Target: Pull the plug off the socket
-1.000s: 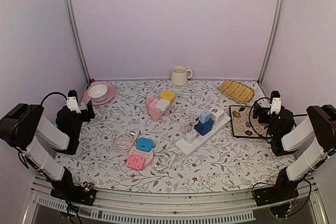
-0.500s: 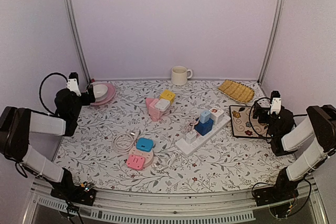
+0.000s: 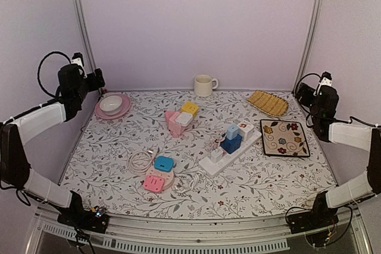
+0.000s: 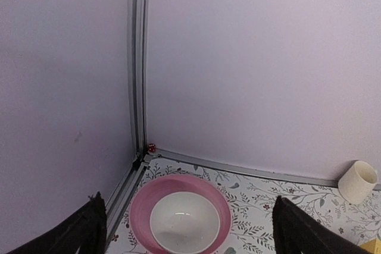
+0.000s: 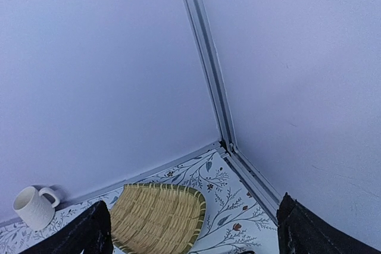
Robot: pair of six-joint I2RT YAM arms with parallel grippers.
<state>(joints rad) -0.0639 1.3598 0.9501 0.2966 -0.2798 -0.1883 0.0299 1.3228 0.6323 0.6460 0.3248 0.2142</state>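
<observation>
Plugs stand in the white socket strip [image 3: 209, 165] in the middle of the counter [image 3: 107, 147]. The biggest one is a blue plug [image 3: 231, 143]. The left tool [image 3: 97, 80] is up by the far left corner, above the pink plate [image 3: 124, 107] with the white bowl [image 3: 111, 103]. Its fingers [image 4: 83, 233] are spread wide. The right tool [image 3: 302, 92] is up by the far right corner, near the woven tray [image 3: 268, 103], and is spread wide too. Both tools are well apart from the strip.

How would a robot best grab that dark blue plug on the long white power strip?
Probably from above, pinching the dark blue plug by its flat sides facing across the white power strip. It stands upright, and other plugs crowd it along the strip.
</observation>
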